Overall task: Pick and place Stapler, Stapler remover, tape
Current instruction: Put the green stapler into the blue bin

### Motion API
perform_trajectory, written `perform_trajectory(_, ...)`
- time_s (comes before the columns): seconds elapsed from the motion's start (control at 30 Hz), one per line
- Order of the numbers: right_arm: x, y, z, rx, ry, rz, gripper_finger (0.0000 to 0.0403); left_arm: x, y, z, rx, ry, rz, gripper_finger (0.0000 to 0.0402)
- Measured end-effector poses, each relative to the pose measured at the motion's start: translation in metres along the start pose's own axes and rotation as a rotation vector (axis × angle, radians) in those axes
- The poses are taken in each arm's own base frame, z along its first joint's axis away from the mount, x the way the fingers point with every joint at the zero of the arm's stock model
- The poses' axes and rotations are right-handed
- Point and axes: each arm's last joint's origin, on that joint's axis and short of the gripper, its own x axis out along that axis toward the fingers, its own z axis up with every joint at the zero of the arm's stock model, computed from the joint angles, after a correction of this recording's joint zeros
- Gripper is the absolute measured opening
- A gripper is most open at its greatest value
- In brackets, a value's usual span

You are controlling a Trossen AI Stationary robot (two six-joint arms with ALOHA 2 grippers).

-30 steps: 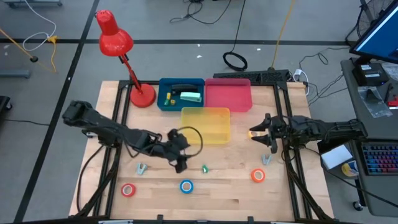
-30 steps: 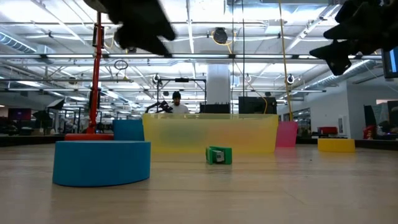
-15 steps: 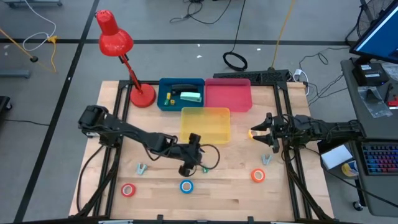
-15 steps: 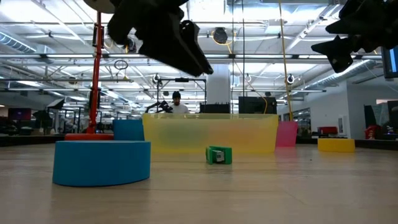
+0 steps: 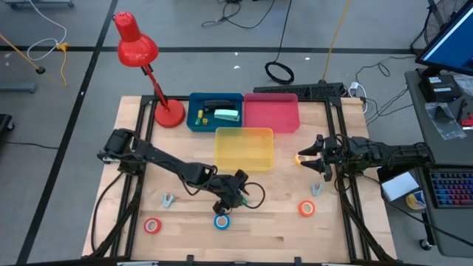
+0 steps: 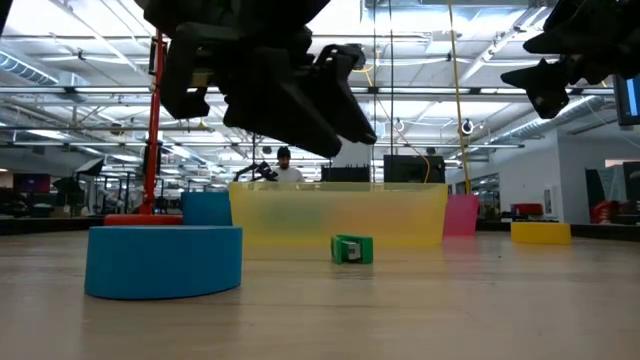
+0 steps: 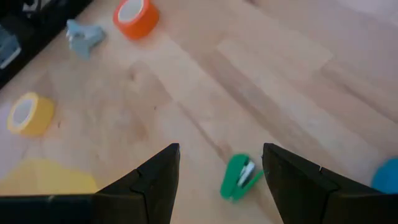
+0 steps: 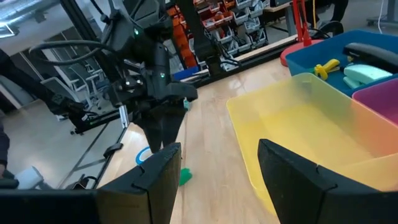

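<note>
Pale wooden table [image 5: 384, 244], bearing red lamp [image 5: 168, 112], blue bin [image 5: 194, 123], pink bin [image 5: 270, 114], yellow bin [image 5: 244, 148], red [image 5: 152, 226], blue [image 5: 222, 221], orange [image 5: 307, 209] and yellow tape rolls [image 5: 301, 158], small green stapler [image 5: 243, 200], two grey staple removers [image 5: 168, 199]

Four tape rolls [image 5: 222, 221]; three bins [image 5: 244, 149]; one lamp [image 5: 140, 52].

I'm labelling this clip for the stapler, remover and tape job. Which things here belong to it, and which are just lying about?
Job: green stapler, near the open left hand; grey staple removers; red tape; blue tape; orange tape; yellow tape; probably the yellow bin.
Lying about: red lamp; floor cable.
</note>
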Motion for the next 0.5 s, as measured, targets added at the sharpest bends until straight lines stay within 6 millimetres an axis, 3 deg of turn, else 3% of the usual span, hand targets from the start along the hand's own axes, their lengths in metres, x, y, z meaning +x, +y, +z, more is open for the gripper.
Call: perform_trajectory(0.5, 0.000, 0.000, -0.001, 0.033, 0.006, -0.003, 0.0208, 0.037, -0.013, -0.022, 0.147, 0.075, -0.085, 0.0230)
